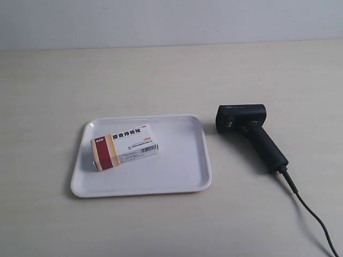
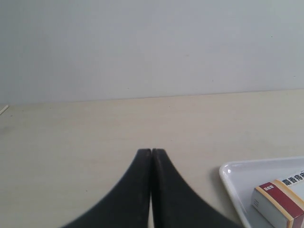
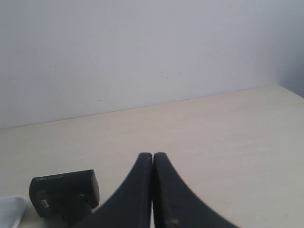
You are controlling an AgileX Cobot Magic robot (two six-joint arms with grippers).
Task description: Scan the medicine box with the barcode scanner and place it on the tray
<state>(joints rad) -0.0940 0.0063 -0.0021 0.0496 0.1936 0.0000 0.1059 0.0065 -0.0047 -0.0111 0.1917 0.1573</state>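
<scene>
A: How far along did the job look?

B: Judging by the layout, close to finished. The medicine box point(image 1: 126, 145) lay flat inside the tray point(image 1: 182, 176), toward the side away from the barcode scanner point(image 1: 251, 134), its long edges skewed to the rim. The scanner lay on its side on the worktop point(image 1: 161, 75), just beside the tray, head toward it, touched by nothing. Whether the barcode had actually been read, the pictures couldn't say.

A: And the arms?

B: Neither showed in the exterior view. The left pincer point(image 2: 151, 151) had its jaws pressed together with nothing between them, hanging over bare worktop with a corner of the tray and the box's red end off to one side. The right pincer point(image 3: 152, 154) was likewise clenched and empty, the scanner's head visible beyond it. If anything remained, I'd guess only parking the arms.

A: Materials?

B: The box was white cardboard, crisp-edged, with a dark red and tan band at one end, bold printed characters on top and a barcode strip along the side face. The tray was smooth, slightly glossy white plastic, rectangular with rounded corners and a low raised rim. The scanner was matt black, pistol-shaped, with a blocky head, angled handle and a black cable point(image 1: 311, 214) trailing from its base. The worktop was pale, faintly grained, dull in finish.
</scene>
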